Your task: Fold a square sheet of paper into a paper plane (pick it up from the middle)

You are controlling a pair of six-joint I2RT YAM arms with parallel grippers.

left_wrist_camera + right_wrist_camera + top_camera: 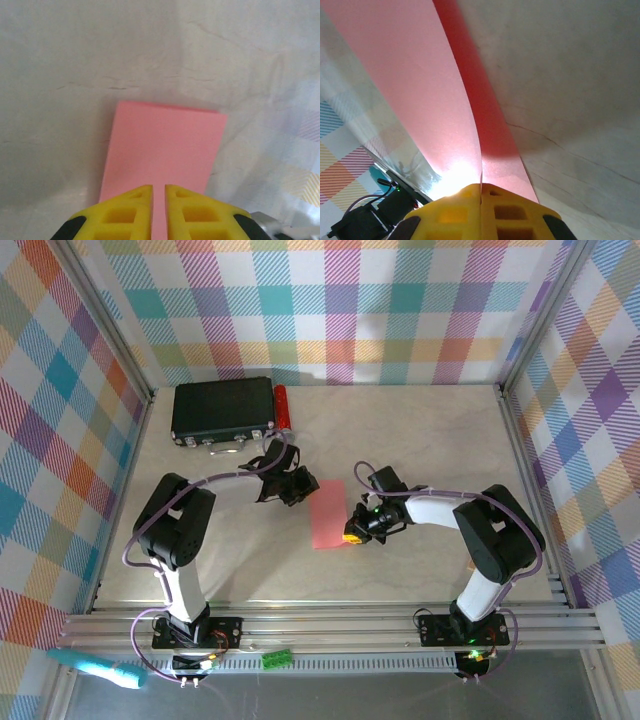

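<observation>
The square sheet of paper [328, 515] is pink-red and lies doubled over as a narrow rectangle at mid-table between both grippers. My right gripper [352, 534] is at its lower right edge. In the right wrist view the yellow jaws [481, 186] are pressed together on the paper [420, 90], whose upper layer curls up and away from them. My left gripper [300, 490] sits at the sheet's upper left corner. In the left wrist view its jaws [158, 187] stand over the flat paper [165, 145], nearly together with a thin slit that shows pink below.
A black box [222, 408] stands at the back left with a small red cylinder [283, 407] against its right side. Checked walls and metal rails enclose the table [420, 430]. A teal tool [95, 667] lies off the front left corner.
</observation>
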